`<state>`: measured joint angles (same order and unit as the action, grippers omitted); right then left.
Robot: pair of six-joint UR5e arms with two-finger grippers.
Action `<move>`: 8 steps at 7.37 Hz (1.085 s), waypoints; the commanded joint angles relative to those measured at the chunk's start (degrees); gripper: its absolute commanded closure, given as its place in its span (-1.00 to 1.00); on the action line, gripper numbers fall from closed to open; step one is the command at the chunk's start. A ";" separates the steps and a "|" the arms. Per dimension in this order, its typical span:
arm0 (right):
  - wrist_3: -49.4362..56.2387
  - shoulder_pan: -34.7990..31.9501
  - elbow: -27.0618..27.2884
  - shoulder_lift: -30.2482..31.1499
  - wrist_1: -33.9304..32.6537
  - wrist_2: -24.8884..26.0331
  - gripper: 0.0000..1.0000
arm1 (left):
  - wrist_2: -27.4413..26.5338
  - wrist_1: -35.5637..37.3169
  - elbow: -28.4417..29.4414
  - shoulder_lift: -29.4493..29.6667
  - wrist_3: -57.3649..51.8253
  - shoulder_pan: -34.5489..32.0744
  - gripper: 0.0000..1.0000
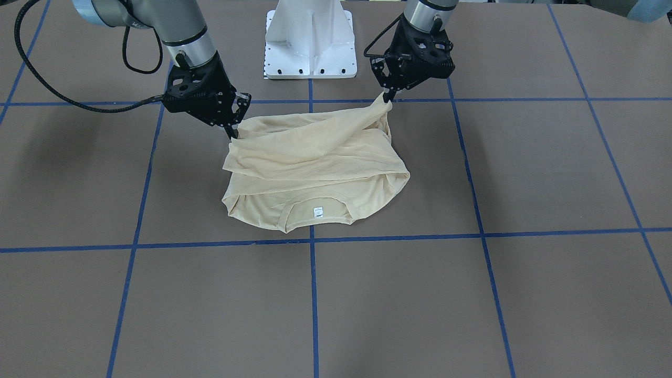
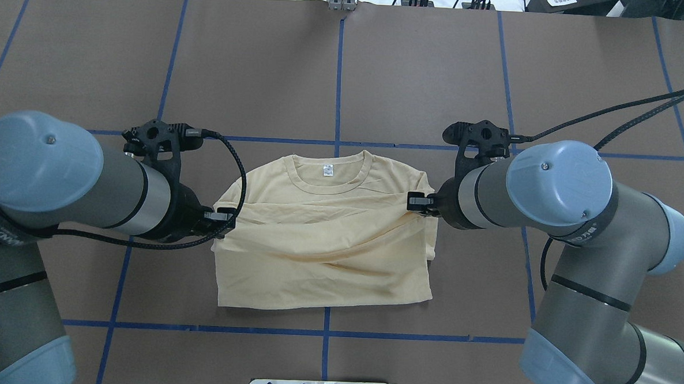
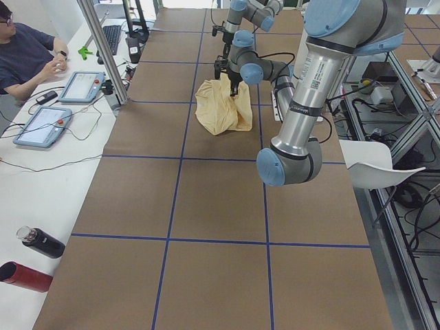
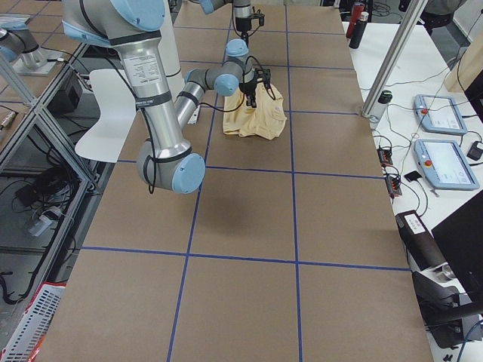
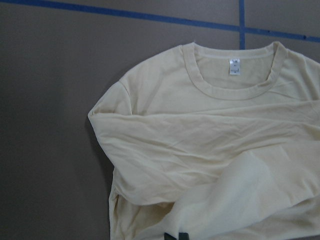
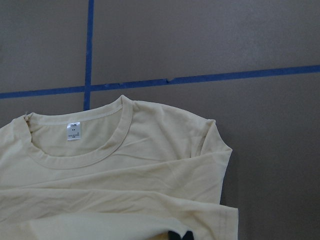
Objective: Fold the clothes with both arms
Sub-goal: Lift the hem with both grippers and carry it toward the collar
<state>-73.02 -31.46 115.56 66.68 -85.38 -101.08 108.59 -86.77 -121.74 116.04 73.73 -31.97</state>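
Note:
The pale cream-yellow shirt (image 1: pixel 315 168) (image 2: pixel 322 254) lies mid-table, its collar and white neck label (image 2: pixel 328 170) (image 5: pixel 234 66) on the side away from the robot. Its near part is raised and draped across the body. My left gripper (image 1: pixel 388 98) (image 2: pixel 225 216) is shut on the lifted fabric at one side edge. My right gripper (image 1: pixel 233 134) (image 2: pixel 416 202) is shut on the fabric at the opposite edge. In each wrist view only the dark fingertips (image 5: pixel 175 236) (image 6: pixel 179 235) show at the bottom edge, buried in cloth. The print is hidden.
The white pedestal base (image 1: pixel 310 42) stands behind the shirt. Blue tape lines (image 2: pixel 338 88) grid the brown tabletop. Off the table's far edge, a seated person (image 3: pixel 27 55), control tablets (image 3: pixel 41 127) and bottles (image 3: pixel 31 275) line a white bench.

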 commanded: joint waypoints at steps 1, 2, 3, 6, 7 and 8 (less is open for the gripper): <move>1.56 -0.88 -4.97 -1.99 0.39 0.61 1.00 | -1.09 -4.08 7.79 2.52 -2.18 -1.86 1.00; 2.09 -0.88 -7.69 -3.48 0.48 0.96 1.00 | -1.10 -8.12 12.62 2.61 -2.37 -2.39 1.00; 2.27 -0.97 -9.98 -4.45 0.57 1.23 1.00 | -1.18 -11.20 16.06 2.61 -3.67 -2.66 1.00; 4.56 -1.93 -12.90 -4.55 0.74 1.50 1.00 | -3.82 -12.19 21.61 3.93 -7.81 -3.10 1.00; 5.25 -2.64 -13.08 -4.55 0.83 1.50 1.00 | -3.82 -13.77 22.24 3.93 -9.90 -3.97 1.00; 6.56 -3.43 -13.08 -4.55 0.74 1.41 1.00 | -3.73 -13.78 22.42 3.93 -10.80 -4.32 1.00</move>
<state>-67.74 -33.99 102.68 62.15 -84.60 -99.60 104.87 -99.99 -99.94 119.91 64.44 -35.75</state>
